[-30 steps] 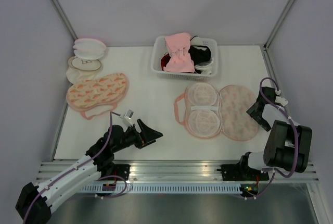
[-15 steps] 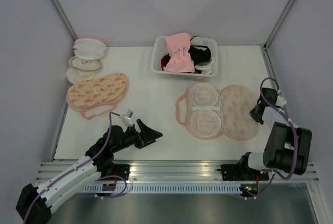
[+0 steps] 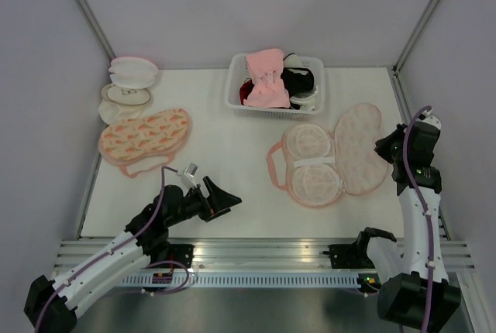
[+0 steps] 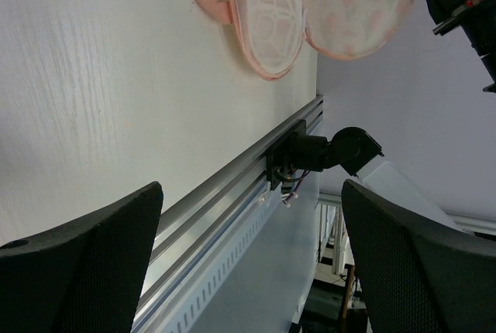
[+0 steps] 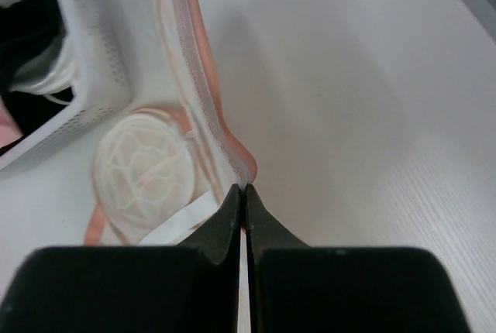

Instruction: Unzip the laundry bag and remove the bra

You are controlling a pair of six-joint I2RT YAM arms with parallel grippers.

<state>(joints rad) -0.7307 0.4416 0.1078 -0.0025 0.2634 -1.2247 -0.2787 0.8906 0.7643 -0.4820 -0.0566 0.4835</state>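
Observation:
The open laundry bag (image 3: 325, 155) lies right of centre, its white mesh cups facing up. Its right half (image 5: 194, 93) is raised on edge. My right gripper (image 3: 385, 149) is shut on that half's rim, fingertips (image 5: 246, 193) pinching the pink edge. The pale pink bra (image 3: 266, 77) lies on top of the white basket (image 3: 232, 94) at the back, apart from both grippers. My left gripper (image 3: 229, 200) stands open near the front left with nothing between its fingers (image 4: 252, 187). In the left wrist view the bag (image 4: 271, 8) shows far ahead.
A second, closed carrot-print bag (image 3: 145, 135) lies at the left, with white-and-pink round cases (image 3: 128, 85) behind it. The basket (image 5: 93, 54) also holds black, red and white garments. An aluminium rail (image 3: 263, 252) runs along the near edge.
My right gripper has shut on the rim of the bag's right half, risen and moved back. That half now stands tilted up, and the bag has shifted slightly right. The left arm is still.

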